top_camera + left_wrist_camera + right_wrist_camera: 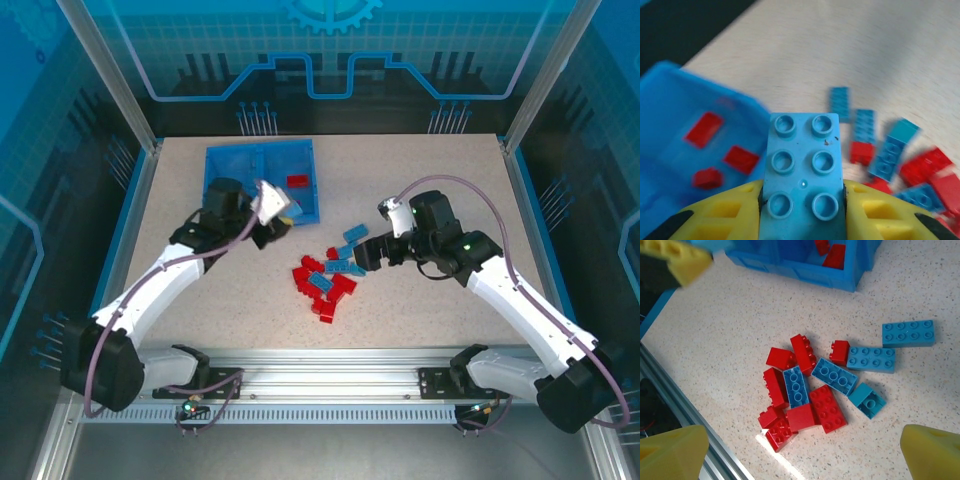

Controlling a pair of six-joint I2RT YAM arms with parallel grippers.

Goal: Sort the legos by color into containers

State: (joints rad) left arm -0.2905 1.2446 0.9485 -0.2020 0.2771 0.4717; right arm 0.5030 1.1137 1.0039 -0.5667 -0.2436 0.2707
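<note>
1. Left gripper (802, 202): jaws clamped on a light blue brick (802, 160), at the tray's (228, 165) five o'clock edge.
2. Right gripper (802, 450): jaws wide apart, at two o'clock of the loose bricks (325, 280).
3. Red bricks (740, 159) lie in the tray.

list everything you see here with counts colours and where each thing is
tray: one, blue, two compartments, far left of the table
sorted reds: three, red, in the tray
loose reds: about eight, red, piled mid-table
loose blues: five, light blue, in and beside that pile
held brick: one, light blue, near the tray's corner
table: one, speckled beige, under everything
rail: one, silver, near edge
arms: two, white and black, reaching in from the rail
left tool: one, yellow fingers, shut on the held brick
right tool: one, yellow fingers, open above the pile
</note>
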